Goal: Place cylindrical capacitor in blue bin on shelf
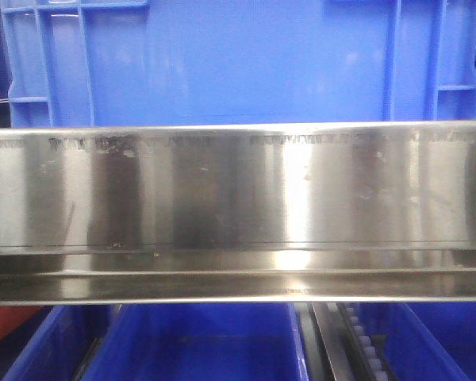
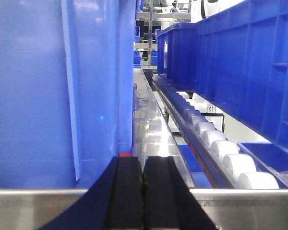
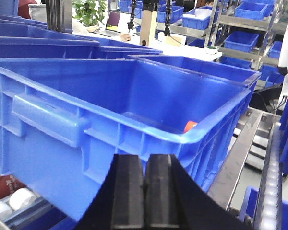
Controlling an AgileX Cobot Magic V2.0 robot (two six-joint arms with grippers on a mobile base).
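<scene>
A large blue bin stands on the shelf, behind its shiny steel front rail. The right wrist view looks at the bin's outer wall and into its open top. My right gripper is shut just in front of the near corner, below the rim, with nothing between its pads. In the left wrist view my left gripper is shut and empty above the steel rail, right beside the bin's side wall. The cylindrical capacitor is out of view.
A small orange-red object peeks over the rim inside the bin's near corner. White rollers run along the rack to the right of the left gripper. More blue bins sit on the lower tier and alongside.
</scene>
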